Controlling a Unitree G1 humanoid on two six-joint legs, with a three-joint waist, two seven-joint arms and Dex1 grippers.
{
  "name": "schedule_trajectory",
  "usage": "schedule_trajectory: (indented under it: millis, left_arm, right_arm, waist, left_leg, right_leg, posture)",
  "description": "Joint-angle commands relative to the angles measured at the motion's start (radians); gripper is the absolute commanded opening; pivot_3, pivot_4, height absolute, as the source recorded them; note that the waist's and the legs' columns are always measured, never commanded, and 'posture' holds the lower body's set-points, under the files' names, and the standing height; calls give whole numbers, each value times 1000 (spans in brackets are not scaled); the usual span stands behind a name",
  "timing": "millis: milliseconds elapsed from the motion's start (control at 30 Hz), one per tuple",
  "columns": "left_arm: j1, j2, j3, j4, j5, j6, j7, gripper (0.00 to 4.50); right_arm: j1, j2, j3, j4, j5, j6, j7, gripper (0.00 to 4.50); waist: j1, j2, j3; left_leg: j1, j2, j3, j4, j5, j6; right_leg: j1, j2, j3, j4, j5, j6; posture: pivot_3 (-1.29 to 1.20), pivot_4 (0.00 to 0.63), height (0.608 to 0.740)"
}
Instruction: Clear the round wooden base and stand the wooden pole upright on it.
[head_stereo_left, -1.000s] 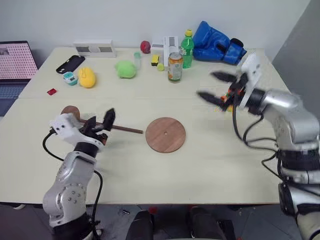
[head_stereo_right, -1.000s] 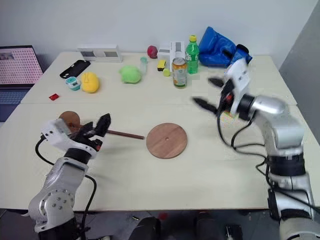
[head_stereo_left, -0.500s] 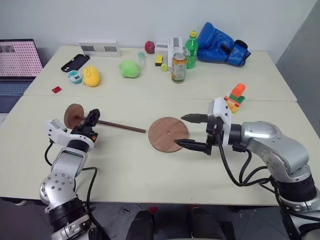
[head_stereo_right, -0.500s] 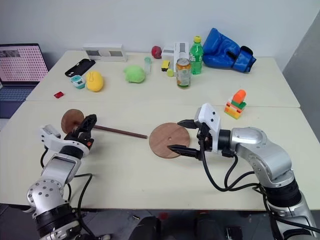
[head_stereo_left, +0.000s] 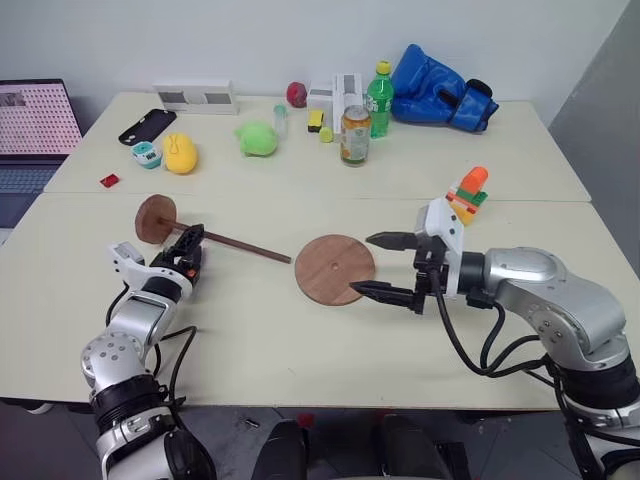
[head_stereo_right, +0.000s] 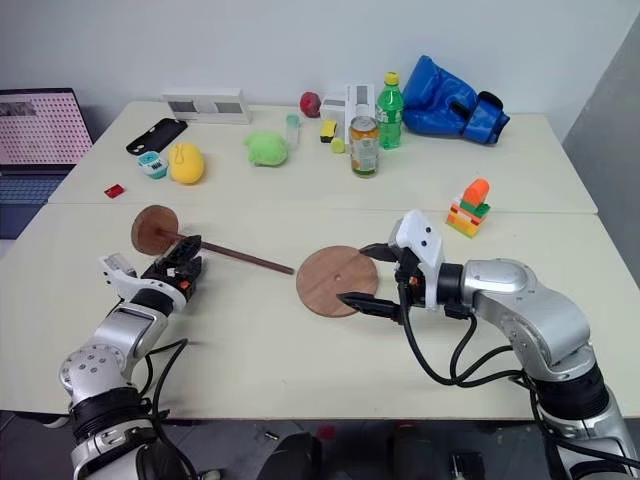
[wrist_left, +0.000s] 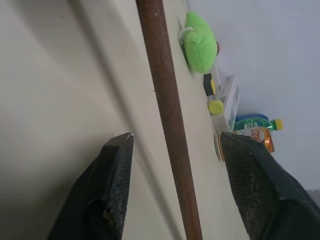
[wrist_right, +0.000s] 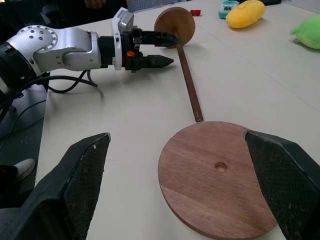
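Observation:
The round wooden base (head_stereo_left: 335, 268) lies flat and bare at the table's middle, its small centre hole showing. The wooden pole (head_stereo_left: 240, 247) lies on the table to its left, its small disc (head_stereo_left: 155, 218) at the far end. My left gripper (head_stereo_left: 192, 250) sits low near that disc end, open, with the rod (wrist_left: 167, 105) passing between its fingers and a gap on each side. My right gripper (head_stereo_left: 385, 267) is open at the base's right edge, pointing left, both fingers above that edge.
A toy block stack (head_stereo_left: 470, 192) stands behind my right arm. Along the back are a can (head_stereo_left: 352, 135), green bottle (head_stereo_left: 377, 100), blue boxing glove (head_stereo_left: 440, 85), green plush (head_stereo_left: 255, 138), yellow toy (head_stereo_left: 181, 155), phone (head_stereo_left: 145, 126) and laptop (head_stereo_left: 35, 120).
My right arm swung down from the back right to the base's edge, then held still. My left gripper rolled, sank around the rod, and its fingers narrowed.

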Motion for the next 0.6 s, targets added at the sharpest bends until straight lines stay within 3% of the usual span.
schedule_trajectory:
  millis: [33, 367, 600]
  left_arm:
    - [-23, 32, 3, 43, 23, -2, -30, 2092]
    - [-123, 104, -14, 237, 125, -23, -153, 42]
    - [-116, 114, 1, 215, 132, 13, -189, 16]
  right_arm:
    - [-23, -7, -33, -40, 25, 12, -22, 4500]
    - [-7, -6, -27, -22, 16, -19, -39, 4500]
    - [16, -14, -29, -11, 2, -54, -37, 4500]
  waist:
    - [0, 0, 0]
    - [0, 0, 0]
    - [0, 0, 0]
  left_leg:
    - [0, 0, 0, 0, 0, 0]
    - [1, 0, 0, 0, 0, 0]
    - [0, 0, 0, 0, 0, 0]
  right_leg:
    - [0, 0, 0, 0, 0, 0]
    - [0, 0, 0, 1, 0, 0]
    - [0, 0, 0, 1, 0, 0]
  posture:
    - [0, 150, 740]
    - [0, 150, 740]
    - [0, 150, 740]
